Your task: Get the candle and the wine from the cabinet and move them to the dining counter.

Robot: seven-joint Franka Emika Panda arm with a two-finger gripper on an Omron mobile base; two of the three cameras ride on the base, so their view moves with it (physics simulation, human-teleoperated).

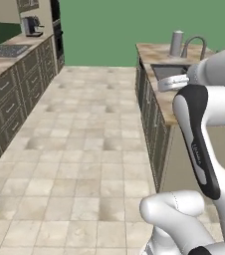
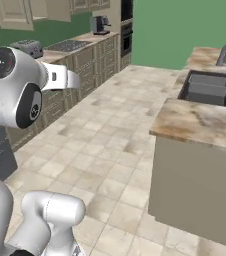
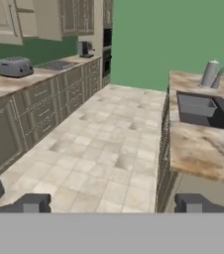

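Marbled dining counter (image 3: 198, 144) right (dark sink (image 3: 198, 110) inset); toaster (image 3: 15, 66) left; jaws apart, empty.

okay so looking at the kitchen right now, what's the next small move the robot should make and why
Probably drive the base toward the wall cabinet above the left worktop. The gripper is open and holds nothing, no bottle or candle is visible yet, and the arm sits in the aisle beside the dining counter, likely too far to reach the cabinet doors.
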